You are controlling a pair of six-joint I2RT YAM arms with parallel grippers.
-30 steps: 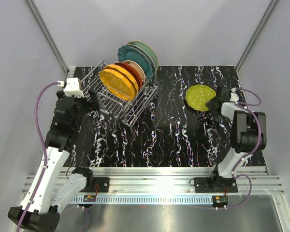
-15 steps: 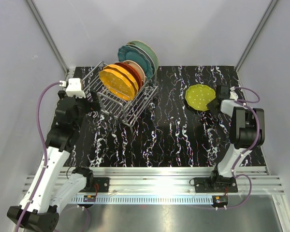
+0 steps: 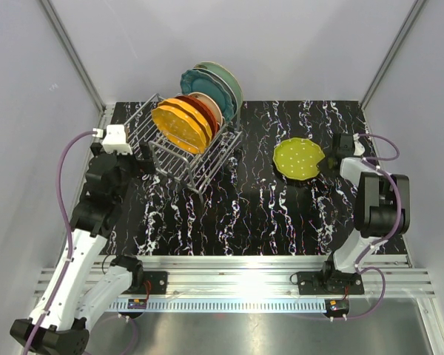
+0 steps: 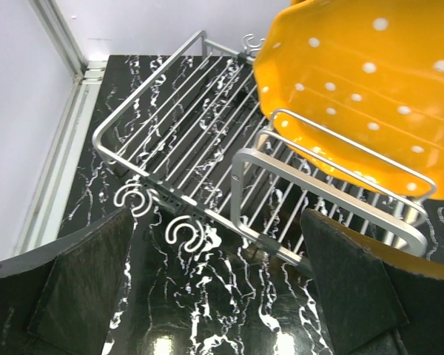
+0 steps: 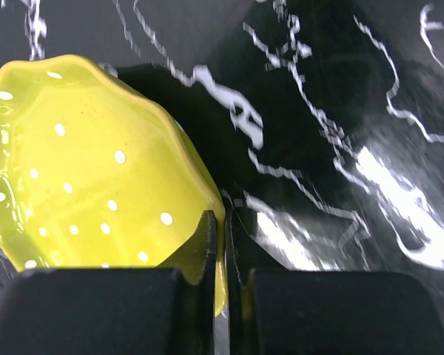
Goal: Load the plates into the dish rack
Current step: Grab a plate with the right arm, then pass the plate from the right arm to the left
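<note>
right tool (image 5: 223, 229) pinching lime plate (image 5: 89, 170) rim, left tool (image 4: 218, 259) spread wide

White-dotted lime plate (image 3: 298, 159), dotted orange-yellow plate (image 3: 180, 127), silver rack (image 4: 185, 126), black white-veined table (image 3: 266, 214)

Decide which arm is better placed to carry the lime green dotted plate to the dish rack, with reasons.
Right. The right gripper is shut on the rim of the lime green plate, while the left gripper hangs open beside the dish rack, holding nothing.
</note>
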